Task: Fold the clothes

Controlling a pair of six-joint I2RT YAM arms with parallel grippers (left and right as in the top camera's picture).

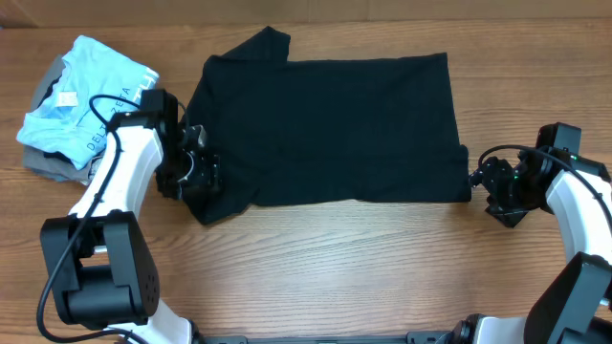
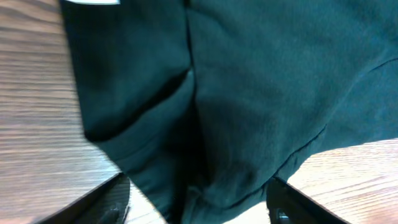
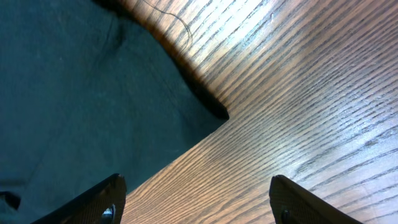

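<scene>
T-shirt (image 1: 325, 129): near-left corner visible beside left gripper (image 1: 196, 174); cut by frame edges in both wrist views.
Grey garment (image 1: 48, 164): mostly buried beneath blue garment (image 1: 86, 96); blue print too small to read whole.
Right gripper (image 3: 199, 202): whole in overhead frame.
Right arm (image 1: 583, 201): cropped at right edge.

Overhead looks straight down on the table (image 1: 363, 258); wrist cameras sit close over seemingly opposite edges of the T-shirt (image 1: 325, 124).
</scene>
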